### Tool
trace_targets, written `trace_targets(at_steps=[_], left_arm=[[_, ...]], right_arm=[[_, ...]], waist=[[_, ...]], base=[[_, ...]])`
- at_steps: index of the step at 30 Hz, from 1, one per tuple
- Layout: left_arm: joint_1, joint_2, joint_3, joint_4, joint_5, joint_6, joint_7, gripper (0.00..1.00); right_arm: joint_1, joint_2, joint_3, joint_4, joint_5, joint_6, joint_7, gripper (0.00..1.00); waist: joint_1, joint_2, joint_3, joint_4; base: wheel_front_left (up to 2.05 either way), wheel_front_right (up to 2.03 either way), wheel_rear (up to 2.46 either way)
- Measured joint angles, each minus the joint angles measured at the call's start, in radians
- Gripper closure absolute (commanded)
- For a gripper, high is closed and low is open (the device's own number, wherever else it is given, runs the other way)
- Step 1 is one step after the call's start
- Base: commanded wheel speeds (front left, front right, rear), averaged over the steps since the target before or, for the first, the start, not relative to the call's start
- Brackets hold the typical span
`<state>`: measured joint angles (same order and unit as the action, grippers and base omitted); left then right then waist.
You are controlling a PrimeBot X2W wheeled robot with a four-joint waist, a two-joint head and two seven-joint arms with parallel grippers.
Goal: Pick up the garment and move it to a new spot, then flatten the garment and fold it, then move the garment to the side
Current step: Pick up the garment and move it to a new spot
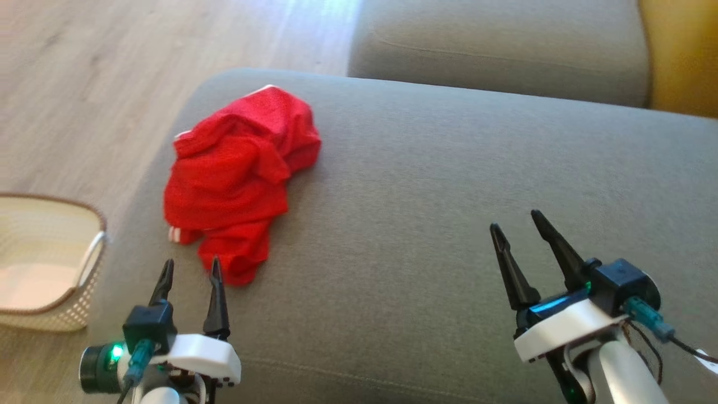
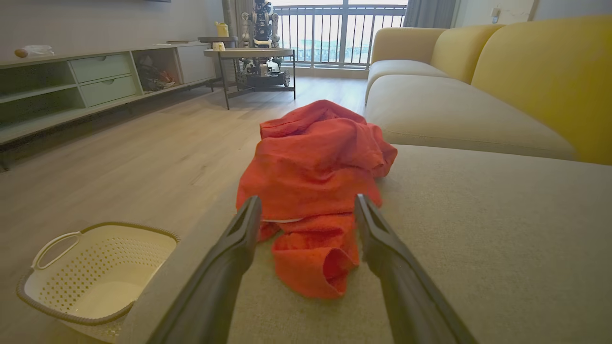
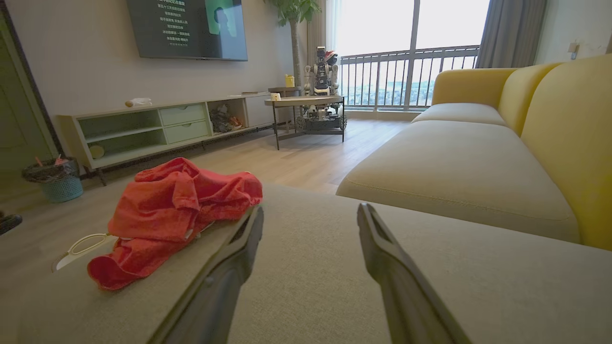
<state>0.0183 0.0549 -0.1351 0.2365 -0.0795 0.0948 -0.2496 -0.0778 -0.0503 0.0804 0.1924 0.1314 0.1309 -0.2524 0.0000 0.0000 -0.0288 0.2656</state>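
Observation:
A crumpled red garment [image 1: 238,174] lies in a heap near the left edge of the grey sofa cushion [image 1: 449,224]. My left gripper [image 1: 190,268] is open just short of the garment's near end, its fingertips still well above the cloth. Through the left wrist camera the garment [image 2: 315,181] sits straight ahead between the two open fingers [image 2: 234,248]. My right gripper [image 1: 515,220] hovers open over bare cushion far to the right. Seen from the right wrist, the garment [image 3: 177,210] lies off to the left of that gripper's fingers [image 3: 382,248].
A cream perforated basket [image 1: 45,264] stands on the wooden floor left of the cushion. A second seat cushion [image 1: 505,50] and yellow backrest [image 1: 681,50] lie beyond. A low table [image 3: 306,102] and shelf unit [image 3: 158,129] stand across the room.

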Motion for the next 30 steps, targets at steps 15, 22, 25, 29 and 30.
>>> trace_targets(at_steps=[15, 22, 25, 29, 30], left_arm=[[0.032, 0.0, 0.03, -0.018, 0.014, -0.01, 0.0, 0.0], [0.03, -0.001, 0.087, -0.051, -0.012, -0.008, 0.0, 0.0], [0.013, 0.001, 0.109, -0.067, -0.023, -0.025, 0.0, 0.0], [-0.057, 0.016, 0.149, -0.077, -0.067, -0.072, 0.0, 0.0], [-0.082, 0.031, 0.151, -0.072, -0.071, -0.087, 0.0, 0.0]], right_arm=[[0.01, 0.0, 0.024, 0.007, 0.012, 0.0, 0.0, 0.0], [0.01, 0.0, 0.032, 0.008, 0.011, 0.0, 0.0, 0.0], [0.005, 0.0, 0.033, 0.005, 0.008, 0.0, 0.0, 0.0], [-0.011, 0.0, 0.037, -0.01, -0.01, 0.0, 0.0, 0.0], [-0.02, 0.0, 0.038, -0.017, -0.014, 0.0, 0.0, 0.0]], waist=[[0.0, 0.0, -0.006, 0.105], [0.0, 0.0, 0.008, 0.073], [0.0, 0.0, 0.027, 0.054], [0.0, 0.0, 0.064, 0.017], [0.0, 0.0, 0.075, 0.008]], base=[[0.0, 0.0, 0.0], [0.0, 0.0, 0.0], [0.0, 0.0, 0.0], [0.0, 0.0, 0.0], [0.0, 0.0, 0.0]])
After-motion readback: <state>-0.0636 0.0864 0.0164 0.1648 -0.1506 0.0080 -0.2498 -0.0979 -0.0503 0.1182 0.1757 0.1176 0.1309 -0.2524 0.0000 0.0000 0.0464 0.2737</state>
